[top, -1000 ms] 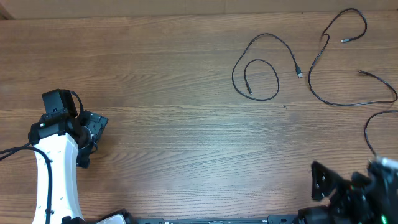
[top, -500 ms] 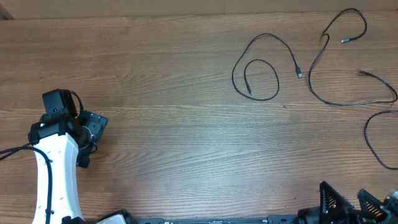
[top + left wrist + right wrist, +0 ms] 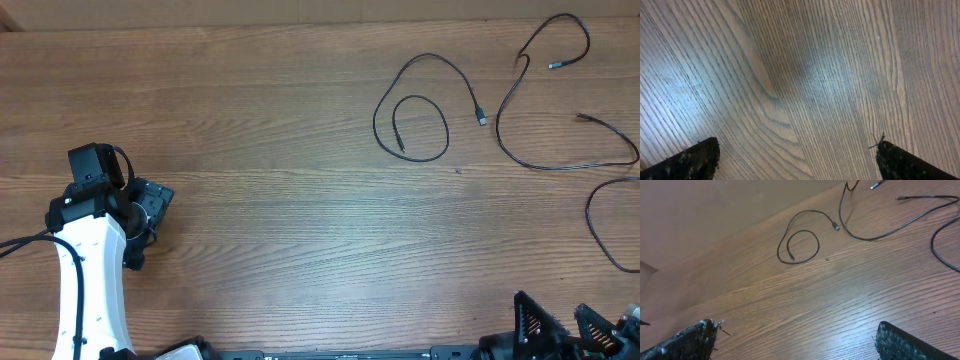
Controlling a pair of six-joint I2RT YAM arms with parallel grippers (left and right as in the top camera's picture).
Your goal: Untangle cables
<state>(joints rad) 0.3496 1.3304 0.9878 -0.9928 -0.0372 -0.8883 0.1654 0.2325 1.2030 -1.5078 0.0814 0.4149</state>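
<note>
The tabletop (image 3: 280,130) is brown wood laminate with long, streaky grain, and light glares off it in the left wrist view. Beyond its far edge the right wrist view shows a plain, dull pinkish wall (image 3: 700,210).

The cables lie apart at the far right of the tabletop. They are a coiled cable (image 3: 430,56) (image 3: 805,212), a long looping cable (image 3: 540,166) just right of it, and a third cable (image 3: 588,215) running off the right edge.

The left claw (image 3: 797,160), on its white arm (image 3: 85,280), hangs over bare wood at the left, fingers spread wide and holding nothing. The right claw (image 3: 795,340) sits at the near edge, fingers spread just as wide and also holding nothing, well short of the cables.
</note>
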